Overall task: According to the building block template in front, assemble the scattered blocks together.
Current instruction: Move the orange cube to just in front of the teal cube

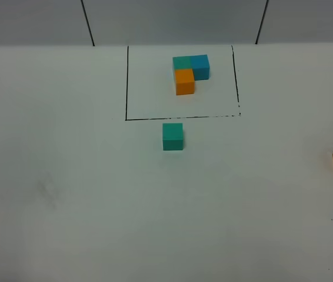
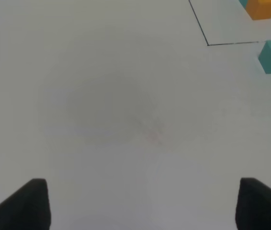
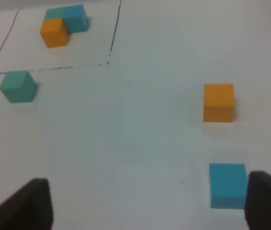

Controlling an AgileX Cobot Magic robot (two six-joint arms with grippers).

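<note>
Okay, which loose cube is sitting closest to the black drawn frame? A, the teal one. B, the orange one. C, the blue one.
A: the loose teal cube sits just outside the near line of the black frame, while the loose orange cube and the loose blue cube lie well off to the right, apart from it.

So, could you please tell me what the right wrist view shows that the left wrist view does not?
Only the right wrist view shows the loose orange cube, the loose blue cube and the right jaws, open. Only the left wrist view shows the left jaws, open. Both show the loose teal cube, the template's orange and blue cubes and part of the black frame.
</note>
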